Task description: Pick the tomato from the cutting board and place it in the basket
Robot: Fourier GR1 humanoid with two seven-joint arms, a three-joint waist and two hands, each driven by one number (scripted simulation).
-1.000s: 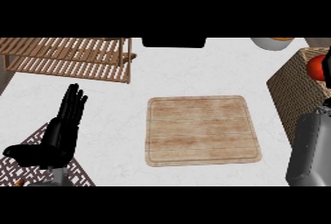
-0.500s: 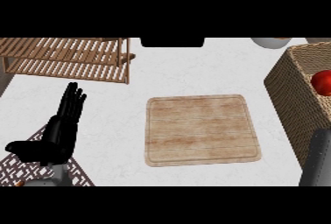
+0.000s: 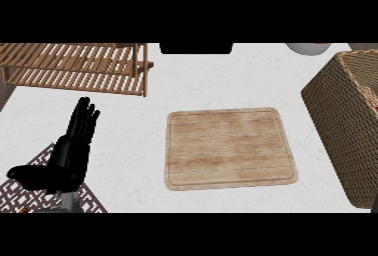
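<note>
Left hand (image 3: 70, 150) shows at the counter's lower-left edge, fingers straight and together, pointing up the view, thumb out to the side; it grips nothing and looks to be resting. Right hand isn't in view at all, so no word on its fingers.

Outward from those fingers: bare white counter (image 3: 221, 80), then the wooden cutting board (image 3: 230, 147) near the counter's middle, to the right of the left hand and apart from it. Board top is bare, no tomato on it. Its grain runs left-right.

Further right, at the counter's right edge, sits the wicker basket (image 3: 336, 117), well apart from the left hand, just beside the board's right side w/o touching. Only a sliver of red (image 3: 375, 106) shows at the view's right edge inside the basket; prob. the tomato, too little visible to be sure.

Judgement: if that red is the tomato, the placing is done or nearly so, and what's left is clearing the right arm. The key relation: the basket lies far right of the visible fingers, so the right hand is the nearer one for any further work there.

Wooden slatted rack (image 3: 74, 67) at the top-left corner, a dark patterned mat (image 3: 22, 192) at lower left under the forearm, a white dish (image 3: 310, 47) at the top edge.

No brands, labels or writing readable anywhere.
</note>
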